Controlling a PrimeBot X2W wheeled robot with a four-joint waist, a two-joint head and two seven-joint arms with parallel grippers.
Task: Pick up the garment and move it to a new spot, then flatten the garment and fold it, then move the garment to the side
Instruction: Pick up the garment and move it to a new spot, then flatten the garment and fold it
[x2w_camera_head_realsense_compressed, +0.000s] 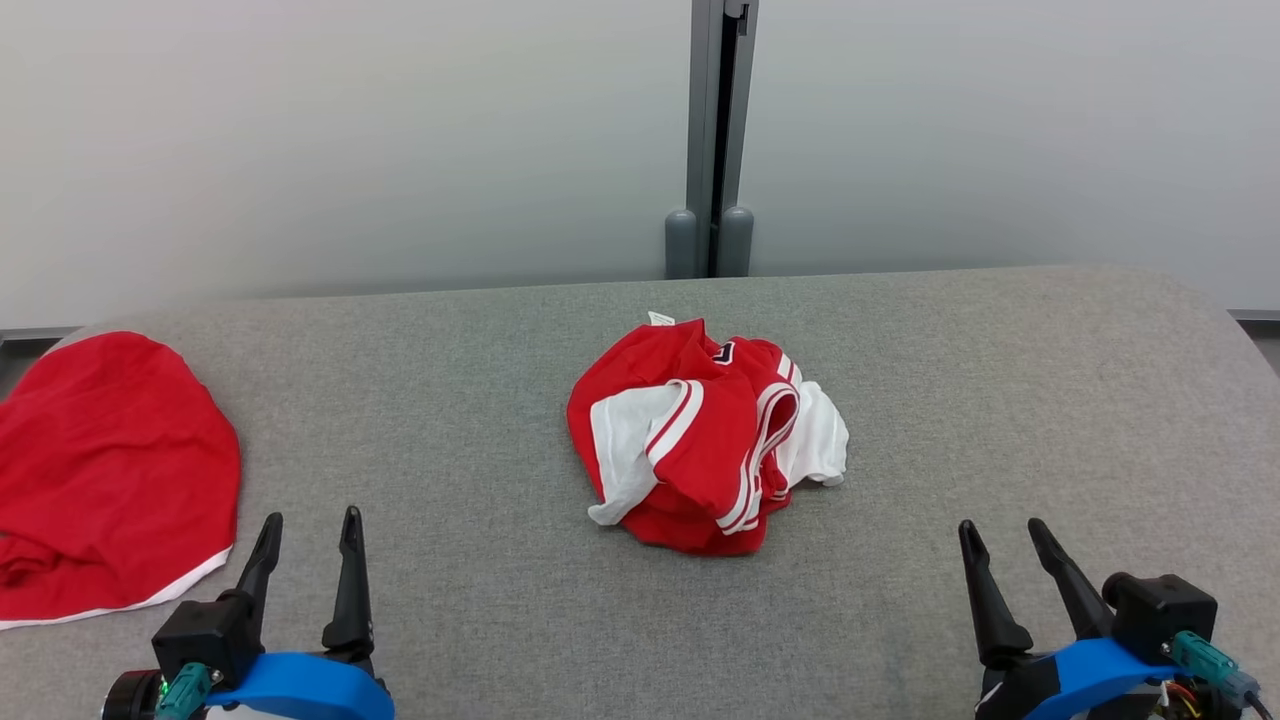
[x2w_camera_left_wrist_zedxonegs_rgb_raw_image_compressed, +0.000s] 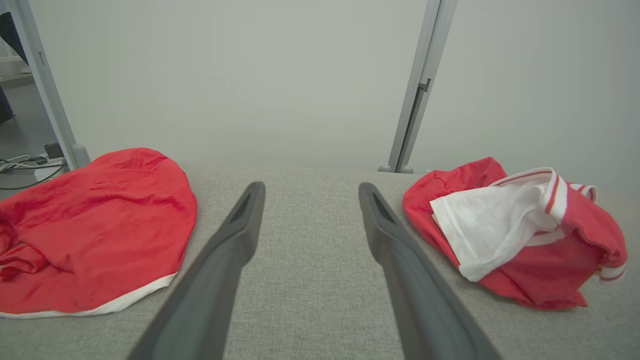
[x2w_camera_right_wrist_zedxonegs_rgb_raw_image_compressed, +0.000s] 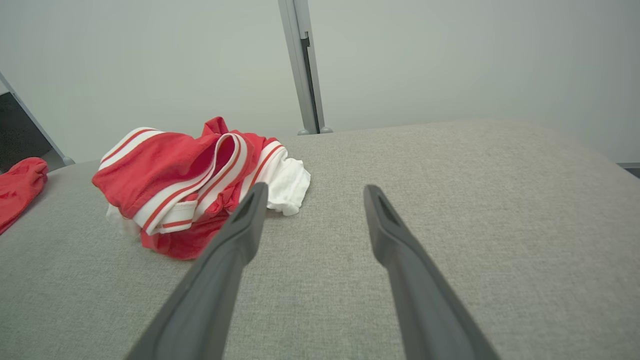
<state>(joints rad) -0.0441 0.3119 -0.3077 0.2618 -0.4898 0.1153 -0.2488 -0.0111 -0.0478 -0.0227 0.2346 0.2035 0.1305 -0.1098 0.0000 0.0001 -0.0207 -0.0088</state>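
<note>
Nothing started, by the look of it. Garment (x2w_camera_head_realsense_compressed: 705, 435) sits crumpled in a heap in the middle of the table (x2w_camera_head_realsense_compressed: 1000, 380). It's red with white striped trim, folds tucked into each other. Left gripper (x2w_camera_head_realsense_compressed: 311, 517) is at the near left, jaws spread wide, nothing in them. Right gripper (x2w_camera_head_realsense_compressed: 1000, 526) is at the near right, same: wide open, empty. Both are well apart from the heap, fingers over bare grey top. A second red cloth (x2w_camera_head_realsense_compressed: 110, 470) lies at the table's left edge (possibly one already done, can't confirm). All left to do: pick and relocate, flatten, fold, shift aside. First grab looks easiest on the raised striped edge nearest the right gripper.
</note>
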